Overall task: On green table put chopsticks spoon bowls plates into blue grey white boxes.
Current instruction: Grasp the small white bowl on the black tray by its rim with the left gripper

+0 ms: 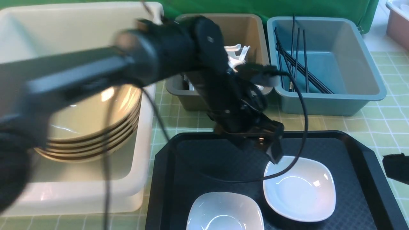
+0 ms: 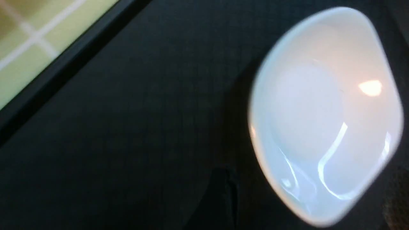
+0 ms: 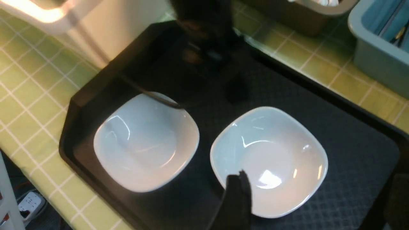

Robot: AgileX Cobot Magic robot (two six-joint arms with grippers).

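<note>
Two white bowls sit on a black tray [image 1: 166, 179]: one to the right [image 1: 298, 188] [image 2: 322, 115] [image 3: 268, 159], one at the front [image 1: 225, 212] [image 3: 145, 142]. My left gripper [image 1: 271, 147] [image 2: 310, 204] hangs open over the tray, just above the far rim of the right bowl, holding nothing. My right gripper [image 1: 396, 167] [image 3: 316, 204] is open at the tray's right edge, well to the right of that same bowl. Stacked plates [image 1: 92, 127] lie in the white box [image 1: 140, 179]. Spoons [image 1: 236, 54] are in the grey box [image 1: 255, 35], black chopsticks [image 1: 297, 64] in the blue box [image 1: 358, 64].
The three boxes stand in a row behind and left of the tray on the green checked tablecloth [image 1: 389, 115]. My left arm [image 1: 166, 54] stretches blurred across the white and grey boxes. A pinkish box [image 1: 397, 22] shows at the far right corner.
</note>
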